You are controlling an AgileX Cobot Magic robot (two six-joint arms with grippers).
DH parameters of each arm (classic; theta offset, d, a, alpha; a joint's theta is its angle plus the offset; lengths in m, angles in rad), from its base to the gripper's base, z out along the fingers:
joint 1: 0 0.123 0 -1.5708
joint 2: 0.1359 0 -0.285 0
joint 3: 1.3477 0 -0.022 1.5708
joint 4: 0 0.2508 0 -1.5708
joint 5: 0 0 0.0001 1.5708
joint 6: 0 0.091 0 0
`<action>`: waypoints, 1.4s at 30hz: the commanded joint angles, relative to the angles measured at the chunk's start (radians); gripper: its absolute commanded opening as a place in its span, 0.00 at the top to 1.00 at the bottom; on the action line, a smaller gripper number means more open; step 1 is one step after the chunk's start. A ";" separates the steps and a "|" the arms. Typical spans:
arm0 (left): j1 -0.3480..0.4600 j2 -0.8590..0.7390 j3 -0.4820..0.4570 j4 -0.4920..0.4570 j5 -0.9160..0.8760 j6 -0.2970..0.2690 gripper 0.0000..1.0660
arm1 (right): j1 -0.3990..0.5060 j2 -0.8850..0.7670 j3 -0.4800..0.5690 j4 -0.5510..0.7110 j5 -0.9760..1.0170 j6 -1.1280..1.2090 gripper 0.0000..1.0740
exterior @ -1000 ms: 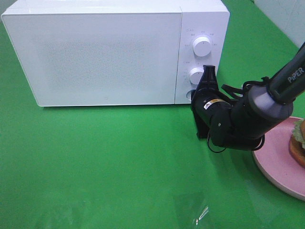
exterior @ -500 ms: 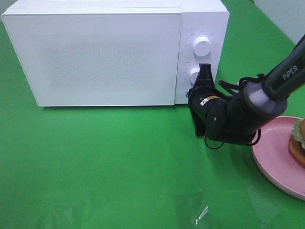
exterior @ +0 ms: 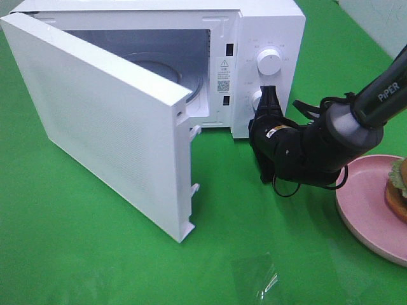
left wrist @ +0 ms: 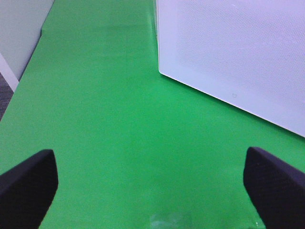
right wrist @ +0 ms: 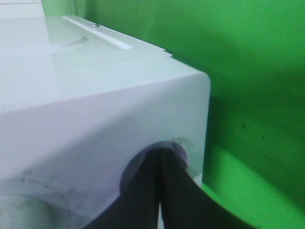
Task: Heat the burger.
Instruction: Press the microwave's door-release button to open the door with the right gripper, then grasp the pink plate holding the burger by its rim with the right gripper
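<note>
Two grippers here. Right gripper (right wrist: 159, 160) closed tight, both fingers pressed flat together, nothing between, tips pushed into round button recess (right wrist: 180, 145) low on control panel of microwave (exterior: 273, 25), below upper knob (exterior: 269, 61). Lower knob partly hidden behind gripper. Door (exterior: 102, 121) partly open, hinged at left, free edge with latch hooks out over green cloth (exterior: 95, 267), near right wrist with narrow strip of cloth between. Cavity exposed, turntable (exterior: 159, 63) visible inside. Broad stretch of cloth from door's free edge toward near side and across to pink plate (exterior: 365, 219). Burger (exterior: 399, 187) on that plate, cut by right border of high view, well apart from right gripper, out behind its wrist, away from microwave. Left gripper (left wrist: 152, 186) spread wide, holding nothing, over cloth, door's outer face just ahead
</note>
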 commanded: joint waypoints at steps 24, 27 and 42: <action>-0.001 -0.017 0.004 -0.003 -0.013 -0.003 0.08 | 0.004 -0.092 0.112 -0.138 -0.175 0.131 1.00; -0.001 -0.017 0.004 -0.003 -0.013 -0.003 0.08 | 0.004 -0.107 0.134 -0.181 -0.154 0.161 1.00; -0.001 -0.017 0.004 -0.003 -0.013 -0.003 0.08 | 0.004 -0.345 0.266 -0.288 0.184 -0.033 0.97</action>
